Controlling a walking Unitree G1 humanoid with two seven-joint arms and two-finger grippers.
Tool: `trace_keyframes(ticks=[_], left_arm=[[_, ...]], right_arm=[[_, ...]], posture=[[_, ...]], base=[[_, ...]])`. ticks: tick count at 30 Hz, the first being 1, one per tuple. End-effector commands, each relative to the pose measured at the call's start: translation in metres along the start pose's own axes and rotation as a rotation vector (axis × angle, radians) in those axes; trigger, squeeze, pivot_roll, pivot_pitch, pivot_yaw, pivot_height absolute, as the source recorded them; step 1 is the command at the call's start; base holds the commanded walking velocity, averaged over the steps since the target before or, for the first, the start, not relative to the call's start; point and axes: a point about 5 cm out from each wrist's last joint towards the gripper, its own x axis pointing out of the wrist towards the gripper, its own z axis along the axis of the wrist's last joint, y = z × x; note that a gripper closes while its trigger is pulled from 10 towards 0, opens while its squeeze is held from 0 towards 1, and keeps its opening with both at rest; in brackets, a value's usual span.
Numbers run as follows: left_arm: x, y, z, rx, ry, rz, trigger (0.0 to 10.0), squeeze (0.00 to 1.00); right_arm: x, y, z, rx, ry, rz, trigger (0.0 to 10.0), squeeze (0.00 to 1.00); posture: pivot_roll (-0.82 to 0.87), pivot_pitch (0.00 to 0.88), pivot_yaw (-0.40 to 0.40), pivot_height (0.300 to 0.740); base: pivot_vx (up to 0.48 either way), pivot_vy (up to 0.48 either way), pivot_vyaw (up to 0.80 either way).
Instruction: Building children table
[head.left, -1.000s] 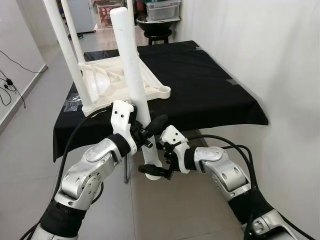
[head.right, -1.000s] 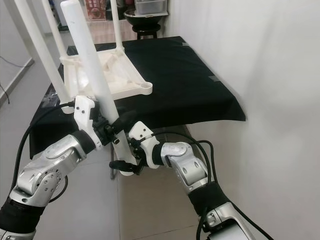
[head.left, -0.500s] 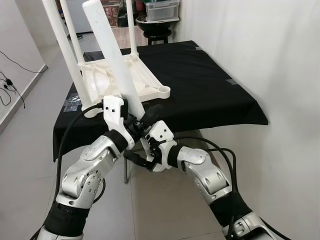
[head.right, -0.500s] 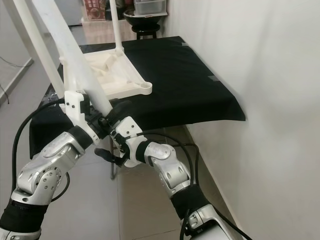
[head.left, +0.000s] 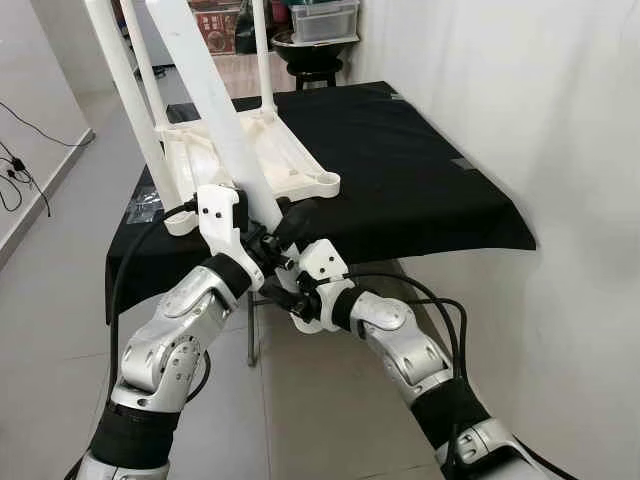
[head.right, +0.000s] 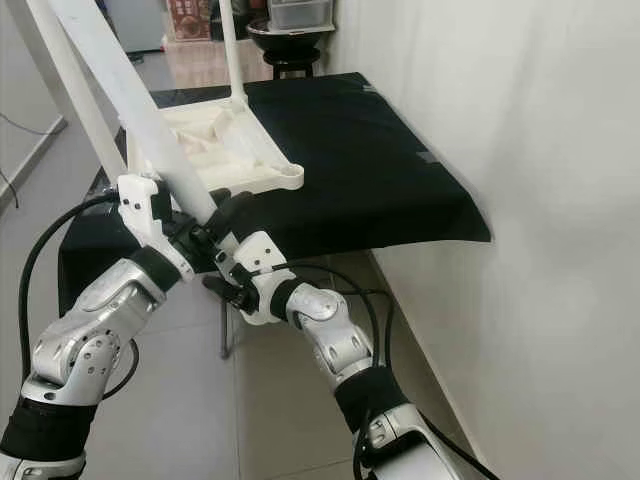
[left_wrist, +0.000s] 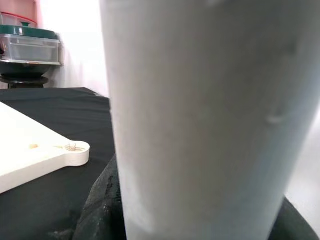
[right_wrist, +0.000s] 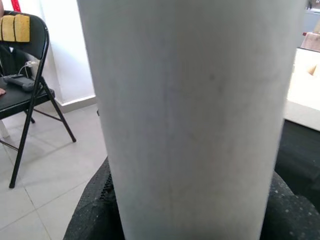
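My left claw (head.left: 268, 232) and right claw (head.left: 285, 297) both clamped on loose white table leg (head.left: 215, 95), tilted, off counter's (head.left: 420, 170) near edge. Upturned children's tabletop (head.left: 250, 165) lies at counter's left side.

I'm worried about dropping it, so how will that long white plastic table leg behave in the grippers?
The long white plastic table leg looks rigid: it shows no sag. Its smooth round surface may slip or twist. Both the left gripper and right gripper clamp near its lower end, so the tilted upper length could lever.
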Motion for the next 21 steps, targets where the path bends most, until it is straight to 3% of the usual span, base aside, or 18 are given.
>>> trace_keyframes(ticks=[1, 9, 10, 11, 12, 18, 21], left_arm=[[0.007, -0.018, 0.001, -0.039, -0.020, -0.084, 0.0, 0.00], [0.007, -0.021, 0.000, -0.038, -0.021, -0.091, 0.0, 0.00], [0.006, -0.021, 0.000, -0.027, -0.029, -0.085, 4.7, 0.98], [0.006, -0.021, 0.000, -0.027, -0.029, -0.085, 4.7, 0.98], [0.005, -0.022, 0.000, -0.028, -0.034, -0.094, 10.0, 1.00], [-0.003, -0.012, 0.005, -0.024, -0.053, -0.048, 10.0, 1.00], [-0.014, 0.004, 0.012, -0.019, -0.071, 0.021, 10.0, 1.00]], right_arm=[[0.009, 0.006, 0.009, -0.006, -0.041, 0.020, 0.0, 0.00], [0.008, 0.005, 0.006, -0.017, -0.033, 0.021, 0.0, 0.00], [0.008, 0.003, 0.006, -0.016, -0.033, 0.015, 0.0, 0.00], [0.008, 0.003, 0.006, -0.016, -0.033, 0.015, 0.0, 0.00], [0.006, 0.000, 0.006, -0.016, -0.034, 0.004, 0.0, 0.00], [0.001, -0.015, 0.006, 0.001, -0.038, -0.052, 0.0, 0.00], [-0.011, -0.037, 0.006, 0.031, -0.041, -0.135, 0.0, 0.00]], posture=[[-0.05, 0.007, 0.022, 0.740], [-0.06, 0.011, 0.018, 0.740], [-0.06, 0.011, 0.018, 0.740], [-0.06, 0.011, 0.018, 0.740], [-0.06, 0.011, 0.018, 0.740], [-0.07, 0.013, 0.024, 0.740], [-0.07, 0.014, 0.026, 0.740]], base=[[0.000, 0.000, 0.00], [0.000, 0.000, 0.00], [0.000, 0.000, 0.00], [0.000, 0.000, 0.00], [0.000, 0.000, 0.00], [0.000, 0.000, 0.00], [0.000, 0.000, 0.00]])
